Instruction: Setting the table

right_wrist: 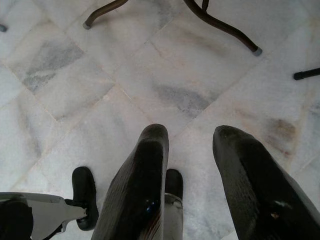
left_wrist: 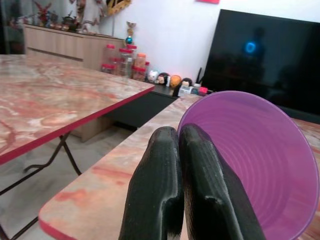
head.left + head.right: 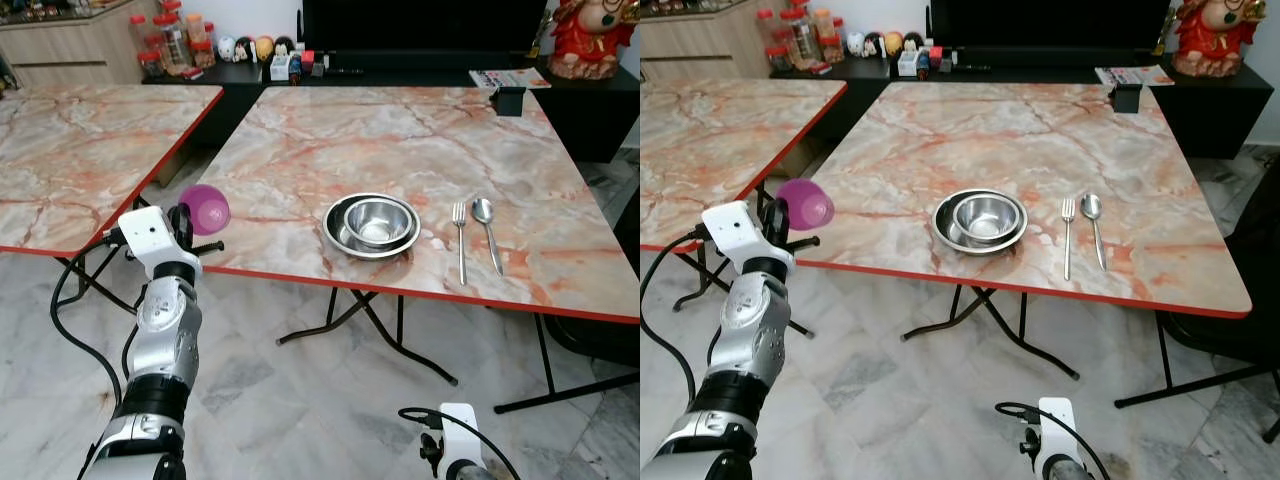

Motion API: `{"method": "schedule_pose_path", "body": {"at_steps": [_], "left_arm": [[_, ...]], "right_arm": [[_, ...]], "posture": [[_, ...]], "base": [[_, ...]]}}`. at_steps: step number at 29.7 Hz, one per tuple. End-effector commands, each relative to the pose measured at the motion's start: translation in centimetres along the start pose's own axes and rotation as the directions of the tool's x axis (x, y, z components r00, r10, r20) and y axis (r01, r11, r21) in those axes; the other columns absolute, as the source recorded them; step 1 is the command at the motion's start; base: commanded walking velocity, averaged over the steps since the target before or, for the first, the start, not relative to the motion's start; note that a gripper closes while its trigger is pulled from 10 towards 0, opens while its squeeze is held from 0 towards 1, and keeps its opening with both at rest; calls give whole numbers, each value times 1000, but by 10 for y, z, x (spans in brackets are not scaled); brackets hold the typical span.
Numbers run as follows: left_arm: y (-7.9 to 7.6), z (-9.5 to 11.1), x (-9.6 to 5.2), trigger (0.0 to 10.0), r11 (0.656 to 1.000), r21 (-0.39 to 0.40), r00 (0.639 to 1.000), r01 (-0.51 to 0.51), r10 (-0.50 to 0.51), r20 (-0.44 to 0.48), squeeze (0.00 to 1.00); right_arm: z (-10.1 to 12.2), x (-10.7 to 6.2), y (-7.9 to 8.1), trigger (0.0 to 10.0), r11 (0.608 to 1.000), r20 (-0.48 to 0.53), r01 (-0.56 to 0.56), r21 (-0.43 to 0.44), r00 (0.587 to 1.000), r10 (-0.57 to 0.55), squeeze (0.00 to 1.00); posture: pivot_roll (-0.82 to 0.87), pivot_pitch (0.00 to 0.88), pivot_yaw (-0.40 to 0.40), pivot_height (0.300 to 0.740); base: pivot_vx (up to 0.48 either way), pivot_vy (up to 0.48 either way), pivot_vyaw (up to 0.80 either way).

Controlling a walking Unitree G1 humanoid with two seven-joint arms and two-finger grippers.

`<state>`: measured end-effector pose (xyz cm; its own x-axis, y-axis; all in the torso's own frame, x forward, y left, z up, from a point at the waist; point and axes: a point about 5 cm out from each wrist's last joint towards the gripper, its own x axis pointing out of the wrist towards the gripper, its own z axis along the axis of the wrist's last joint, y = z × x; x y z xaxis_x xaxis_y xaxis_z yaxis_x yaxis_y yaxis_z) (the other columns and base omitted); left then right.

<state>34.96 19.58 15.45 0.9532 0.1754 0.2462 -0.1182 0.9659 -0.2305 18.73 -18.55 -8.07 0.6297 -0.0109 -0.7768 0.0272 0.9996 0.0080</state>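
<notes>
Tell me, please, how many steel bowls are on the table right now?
2: a smaller steel bowl sits nested inside a larger steel bowl, near the table's front edge, left of the fork and spoon. Another beneath cannot be ruled out.

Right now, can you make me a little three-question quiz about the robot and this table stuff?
1. True or false: the left gripper is holding a purple cup.
2. What lies right of the stacked metal bowls on the marble table? A) a knife and a plate B) a fork and a spoon C) two cups
3. Fill in: the right gripper hangs low over the ____ with its fingers apart.

Key: 1 true; 2 B; 3 floor.
</notes>
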Motion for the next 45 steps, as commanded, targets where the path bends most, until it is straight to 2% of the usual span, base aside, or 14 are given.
{"method": "schedule_pose_path", "body": {"at_steps": [1, 5, 9, 23, 36, 45], "left_arm": [[-3, 5, 4, 10000, 1000, -17, 1000, 22, -22, 3, 0], [-5, 6, 6, 10000, 998, -37, 998, 54, -55, -21, 0], [-6, 8, 7, 10000, 997, -35, 997, 69, -70, -23, 0], [-3, 12, 9, 10000, 996, -37, 997, 76, -77, -26, 0], [-7, 12, 10, 10000, 993, -50, 993, 109, -111, -42, 0], [-10, 11, 11, 10000, 988, -54, 987, 143, -146, -58, 0]], "right_arm": [[-3, 0, 1, 10000, 1000, -14, 3, 13, 1000, -3, 0], [-5, -1, 1, 10000, 999, -14, 5, 39, 1000, -4, 0], [-2, 0, 3, 10000, 1000, -1, -7, 18, 1000, 7, 0], [-1, 0, 4, 10000, 1000, -1, -3, 24, 1000, 3, 0], [-3, 0, 5, 10000, 999, -9, 0, 47, 1000, 0, 0], [-4, 0, 3, 10000, 1000, -14, 1, 23, 1000, 0, 0]], "posture": [[-185, 0, 67, 740], [-188, 0, 77, 740], [-185, 0, 77, 740], [-184, 0, 83, 740], [-184, 0, 83, 740], [-186, 0, 81, 740]], "base": [[262, 0, 0], [266, 0, 0], [268, 0, 0], [275, 0, 0], [278, 0, -35], [277, 0, 0]]}}
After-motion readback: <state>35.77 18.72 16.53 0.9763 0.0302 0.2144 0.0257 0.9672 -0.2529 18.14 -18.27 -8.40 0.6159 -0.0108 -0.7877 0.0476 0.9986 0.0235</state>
